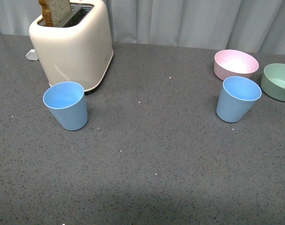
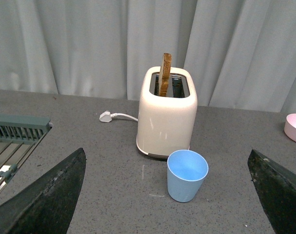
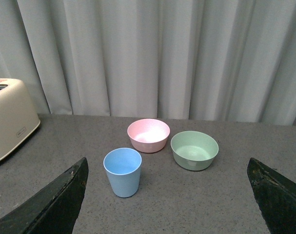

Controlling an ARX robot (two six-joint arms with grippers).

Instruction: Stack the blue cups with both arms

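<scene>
Two light-blue cups stand upright and empty on the grey table. The left blue cup [image 1: 66, 105] [image 2: 187, 174] sits just in front of the toaster. The right blue cup [image 1: 237, 98] [image 3: 123, 171] stands in front of the pink bowl. Neither arm shows in the front view. My left gripper [image 2: 169, 195] is open and held back from the left cup, its black fingers [image 2: 50, 195] wide apart at the picture edges. My right gripper [image 3: 169, 195] is open too, back from the right cup, which lies toward one finger [image 3: 55, 200]. Nothing is held.
A cream toaster [image 1: 74, 44] [image 2: 167, 114] with a slice of toast stands at the back left, its white plug [image 2: 105, 116] beside it. A pink bowl [image 1: 235, 63] [image 3: 148, 134] and a pale green bowl [image 1: 279, 81] [image 3: 194, 149] sit at the back right. A grey rack [image 2: 16, 129] lies on the table.
</scene>
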